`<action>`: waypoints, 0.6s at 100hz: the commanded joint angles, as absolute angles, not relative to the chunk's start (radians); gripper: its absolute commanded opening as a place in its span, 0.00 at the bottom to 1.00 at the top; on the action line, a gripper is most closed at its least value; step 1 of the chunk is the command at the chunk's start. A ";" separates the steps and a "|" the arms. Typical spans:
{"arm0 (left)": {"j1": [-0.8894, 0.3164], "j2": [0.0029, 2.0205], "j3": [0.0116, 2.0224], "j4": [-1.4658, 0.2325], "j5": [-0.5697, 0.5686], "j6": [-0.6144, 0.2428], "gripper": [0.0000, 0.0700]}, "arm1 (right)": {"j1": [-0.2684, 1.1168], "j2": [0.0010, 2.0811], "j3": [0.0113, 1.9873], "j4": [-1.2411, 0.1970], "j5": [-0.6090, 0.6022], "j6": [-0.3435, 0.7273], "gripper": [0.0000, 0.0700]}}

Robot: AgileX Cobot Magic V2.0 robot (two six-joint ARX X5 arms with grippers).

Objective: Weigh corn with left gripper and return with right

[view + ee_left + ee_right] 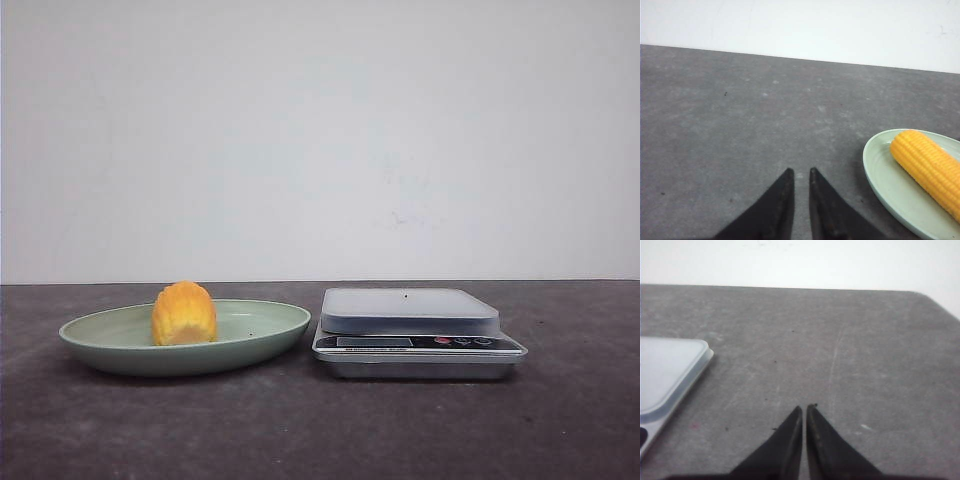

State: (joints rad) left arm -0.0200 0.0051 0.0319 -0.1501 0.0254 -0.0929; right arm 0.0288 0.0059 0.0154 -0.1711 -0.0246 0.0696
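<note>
Nothing of the task looks done yet. Taking the scale as the landmark: nearest the robot, the 2 grippers hang low over bare table, 1 to each side of it. The right gripper sits just right of the scale, jaws pinched almost together and holding nothing. The left gripper is further left, beyond the plate, jaws narrow with a thin slit between them, also holding nothing. The plate lies just left of the scale, and the corn rests on it. The scale's tray is bare. Left to do, by my reading: pick up the corn with the left gripper, weigh it, then return it with the right.
</note>
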 commanded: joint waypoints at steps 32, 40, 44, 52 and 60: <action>-0.020 0.086 0.184 -0.139 0.031 -0.409 0.02 | 0.031 0.093 0.204 -0.189 -0.060 0.360 0.01; -0.020 0.176 0.274 -0.143 0.043 -0.422 0.02 | 0.031 0.179 0.297 -0.215 -0.072 0.360 0.01; -0.020 0.232 0.327 -0.144 0.062 -0.422 0.02 | 0.031 0.229 0.347 -0.235 -0.082 0.360 0.01; -0.020 0.352 0.449 -0.169 0.090 -0.416 0.02 | 0.031 0.335 0.450 -0.283 -0.096 0.358 0.01; -0.022 0.465 0.576 -0.217 0.111 -0.381 0.02 | 0.031 0.429 0.542 -0.304 -0.142 0.342 0.01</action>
State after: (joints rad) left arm -0.0200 0.3859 0.4732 -0.2001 0.0937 -0.4065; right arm 0.0288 0.3637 0.4732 -0.3042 -0.1101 0.3431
